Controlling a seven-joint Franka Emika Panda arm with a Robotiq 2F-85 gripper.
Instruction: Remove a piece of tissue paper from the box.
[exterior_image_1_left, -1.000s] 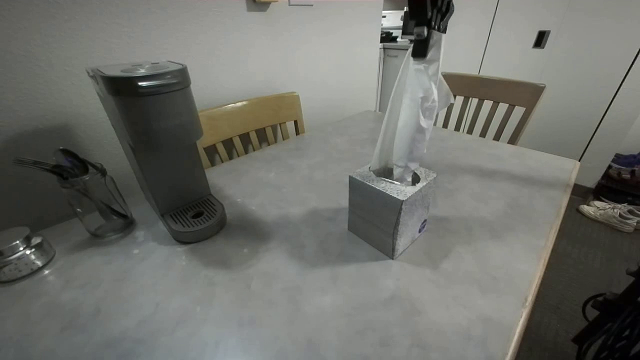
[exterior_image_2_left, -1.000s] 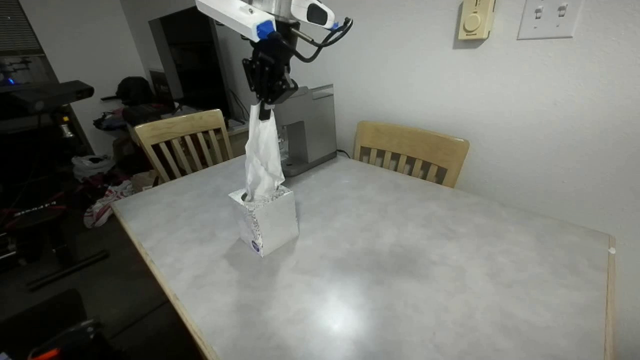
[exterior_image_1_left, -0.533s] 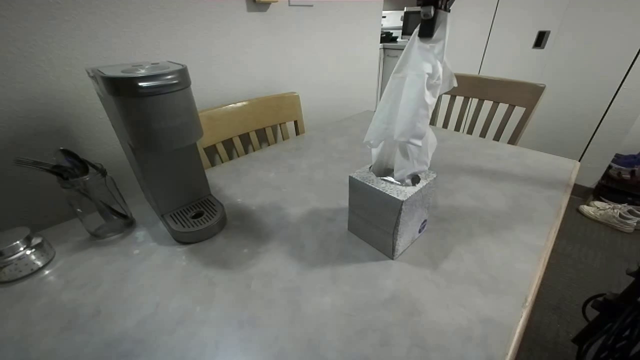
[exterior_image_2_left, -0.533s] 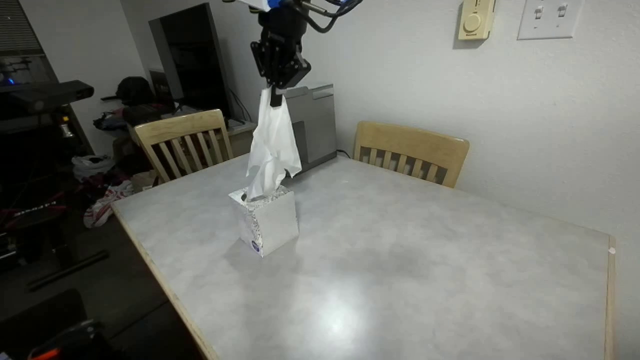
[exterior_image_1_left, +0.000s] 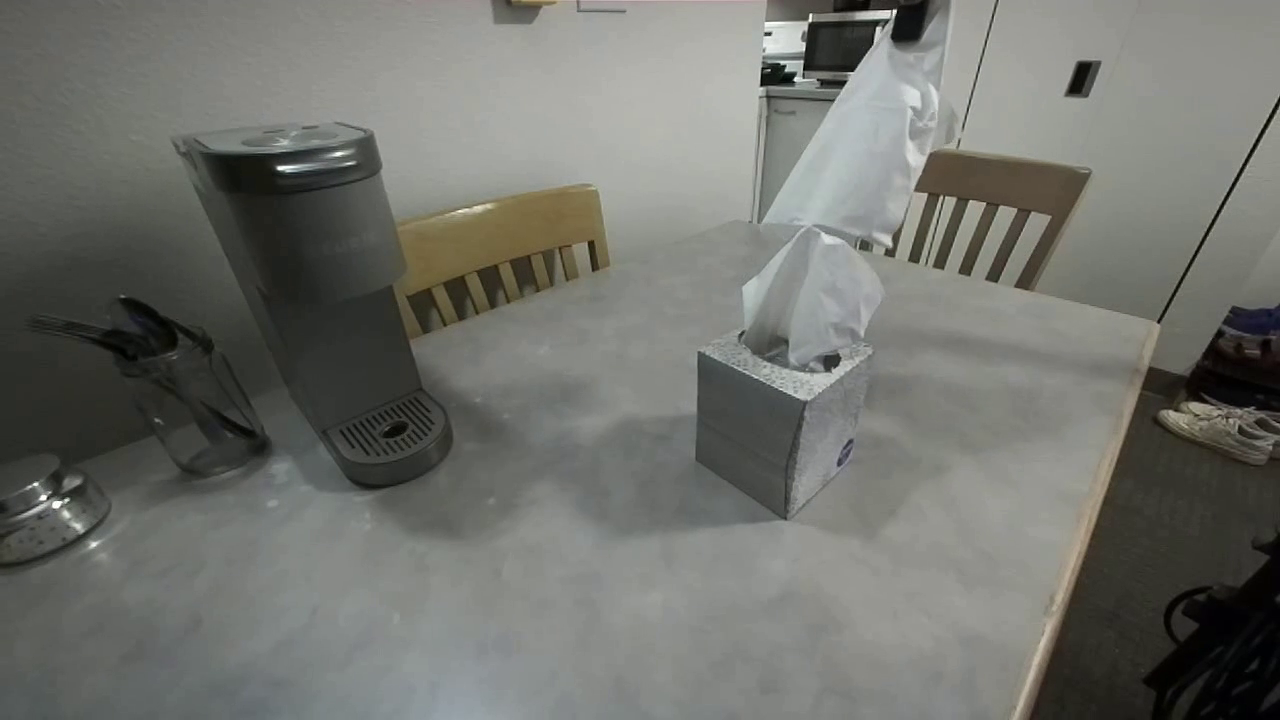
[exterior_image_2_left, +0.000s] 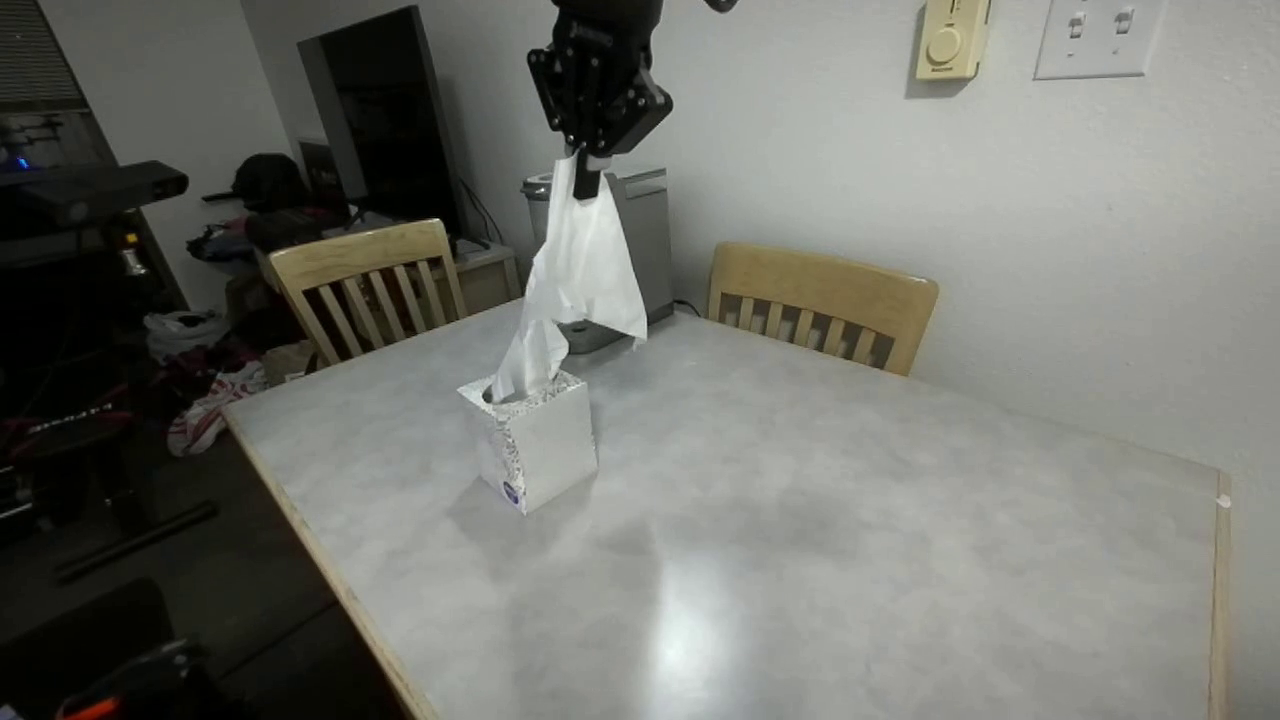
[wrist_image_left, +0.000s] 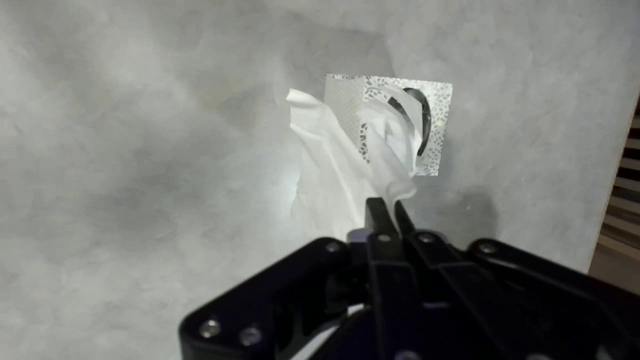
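The tissue box (exterior_image_1_left: 745, 430) is a grey patterned cube standing upright on the table. It also shows in an exterior view (exterior_image_2_left: 555, 440) and in the wrist view (wrist_image_left: 440, 105). My gripper (exterior_image_1_left: 908, 20), mostly cut off there, shows better in an exterior view (exterior_image_2_left: 586, 178) and in the wrist view (wrist_image_left: 389, 205). Its fingers are closed on a white tissue (exterior_image_2_left: 590, 250) (exterior_image_1_left: 865, 140), which hangs above and beside the box. A second tissue (exterior_image_1_left: 812, 300) sticks up from the box opening. Whether the two tissues touch is hard to tell.
A grey coffee maker (exterior_image_1_left: 310, 250) stands on the table (exterior_image_1_left: 600, 600). Beside it are a glass jar with utensils (exterior_image_1_left: 205, 420) and a small metal-lidded container (exterior_image_1_left: 45, 510). Wooden chairs (exterior_image_1_left: 500, 235) (exterior_image_2_left: 820, 290) stand around the table edge.
My gripper has moved up and away from the box, drawing the held tissue higher. Its lower edge now hangs above the opening, and a second tissue shows standing in the box.
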